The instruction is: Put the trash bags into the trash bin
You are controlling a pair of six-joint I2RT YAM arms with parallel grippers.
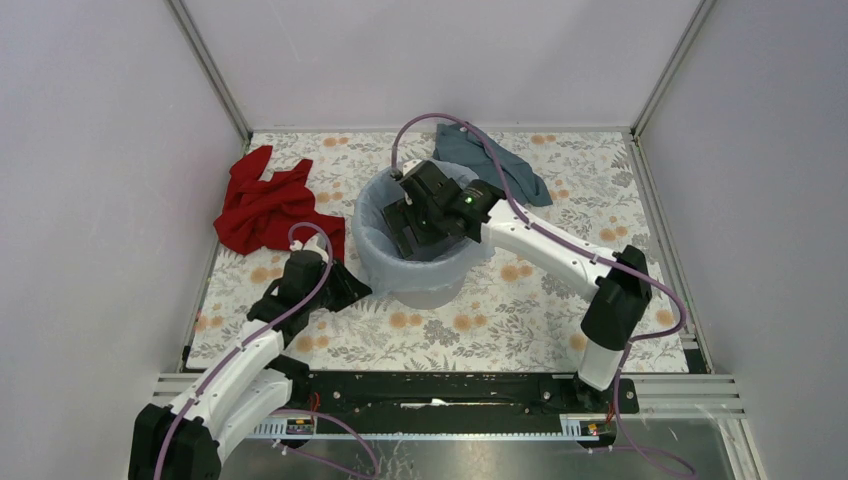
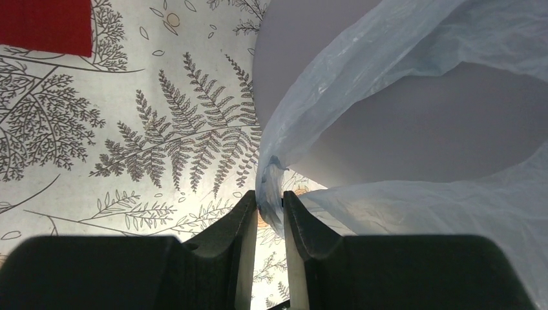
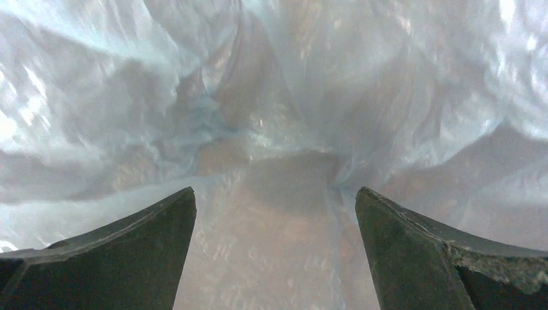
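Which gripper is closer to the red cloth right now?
Left. The left gripper is beside the trash bin on its near-left side, pinching the trash bag edge, just in front of the red cloth. The right gripper is open inside the bag-lined bin, farther away.

Plastic film against smooth plastic
The bag [image 3: 271, 97] was crinkly, glossy, translucent film; the bin [image 2: 304, 45] was smooth and matt; the red cloth [image 1: 265, 205] looked matt.

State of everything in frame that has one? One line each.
trash bag: draped over the bin's rim, partly inside.
trash bin: upright, bag in its mouth.
left gripper: shut on the bag's outer edge.
right gripper: open, inside the bin.
red cloth: crumpled, left of bin.
teal-grey cloth: crumpled, behind bin.
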